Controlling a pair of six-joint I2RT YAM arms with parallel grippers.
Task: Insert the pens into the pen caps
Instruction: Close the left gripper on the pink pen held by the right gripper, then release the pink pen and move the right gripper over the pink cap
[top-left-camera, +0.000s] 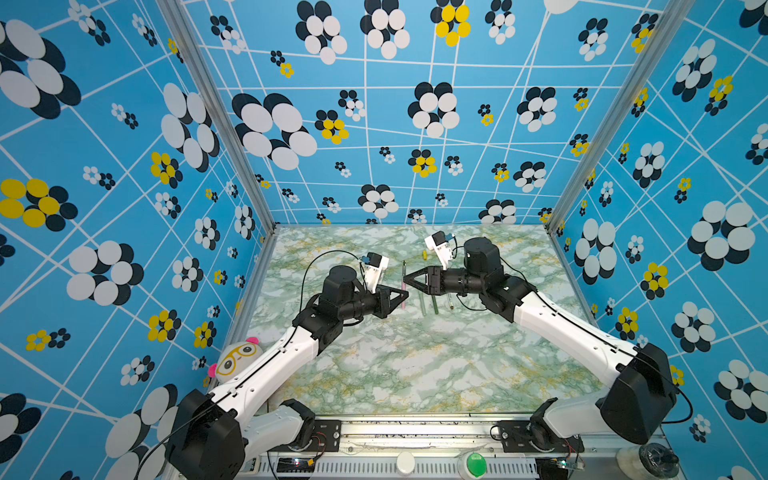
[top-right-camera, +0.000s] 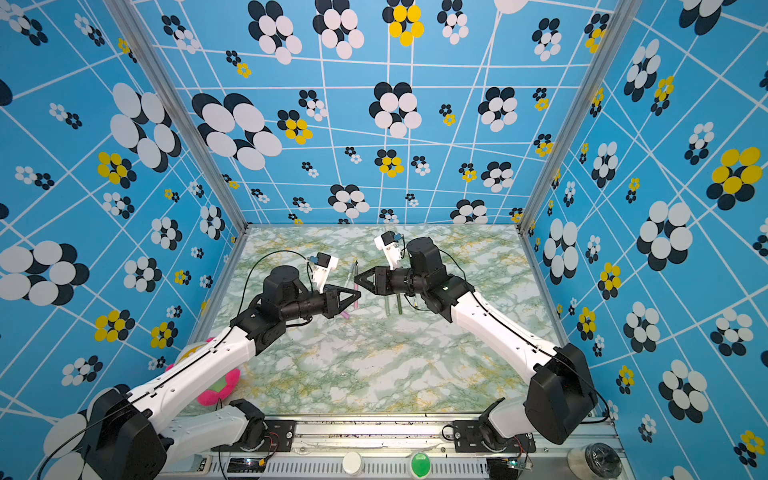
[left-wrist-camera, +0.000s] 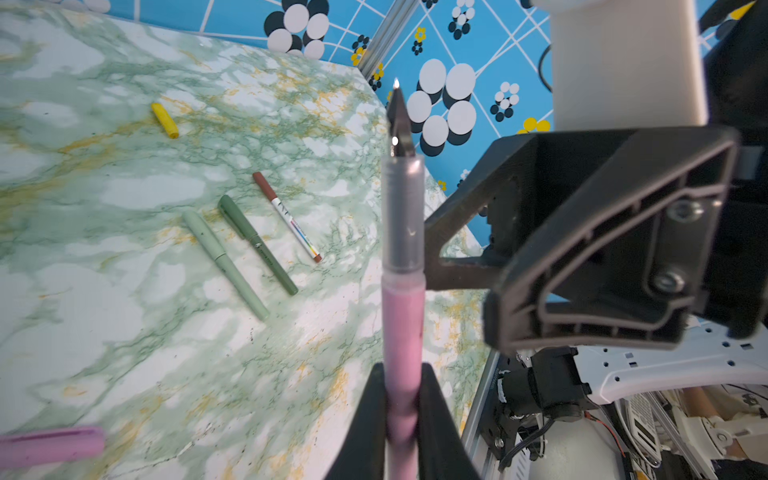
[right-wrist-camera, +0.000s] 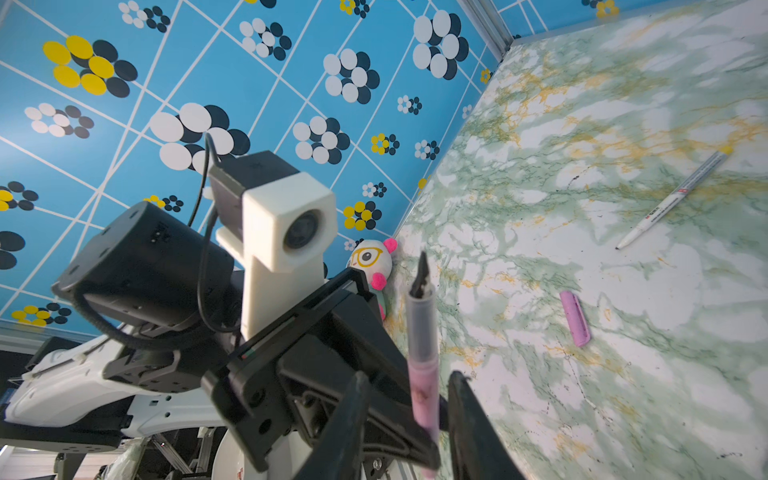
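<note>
You have five pens: pink pen (left-wrist-camera: 403, 332), pale green pen (left-wrist-camera: 226, 264), dark green pen (left-wrist-camera: 257, 245), brown-marked pen (left-wrist-camera: 289, 218), white-yellow pen (right-wrist-camera: 673, 198). Three capped. Two loose caps: yellow cap (left-wrist-camera: 165, 120), pink cap (right-wrist-camera: 574, 318). One plush toy (right-wrist-camera: 372, 262).

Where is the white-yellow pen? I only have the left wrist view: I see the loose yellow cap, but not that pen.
Observer: The white-yellow pen lies uncapped on the table, plain in the right wrist view.
Operator: Is the right end effector gripping the pink pen as well?
Observer: No. The right end effector is open: its jaws stand on either side of the pink pen with a gap on each side. Only the left end effector clamps it.
Operator: Anything behind my camera?
Observer: A plush toy sits at the table's left edge in both top views.
</note>
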